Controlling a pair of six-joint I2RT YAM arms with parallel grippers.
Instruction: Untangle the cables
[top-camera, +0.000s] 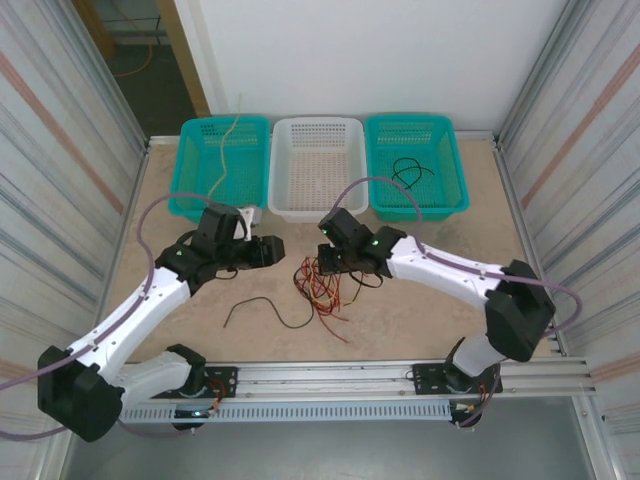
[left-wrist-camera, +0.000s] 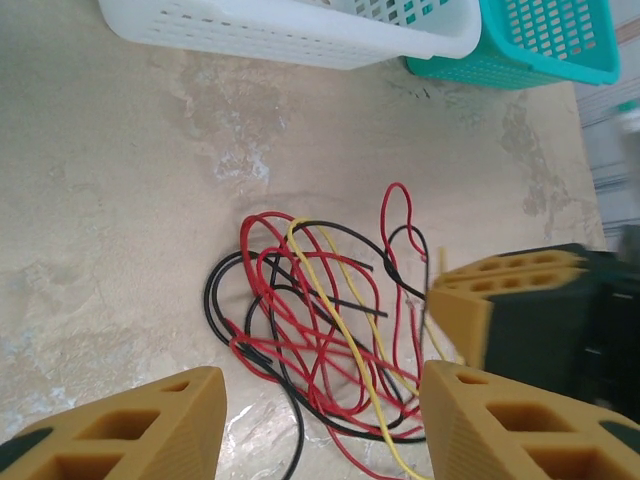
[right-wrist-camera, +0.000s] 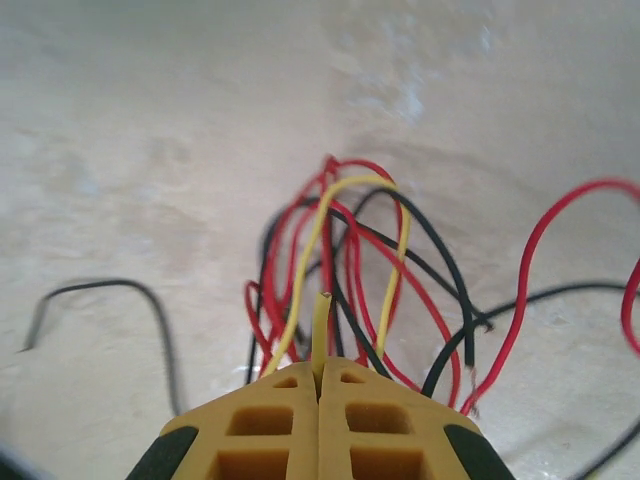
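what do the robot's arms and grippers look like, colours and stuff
The left arm and right arm have white links with black joints, each trailed by a lavender-grey hose. The left gripper and right gripper have blocky mustard-yellow fingers with rectangular cut-outs and black patches at the base.

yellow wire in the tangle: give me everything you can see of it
The yellow wire is a single thin strand with a smooth, plastic-looking pale yellow sleeve. It arches up in a narrow loop from the pile. A short end of it pokes up between the shut fingers of the right gripper, which seems to pinch it. It crosses red wires and black wires on the mottled beige table.
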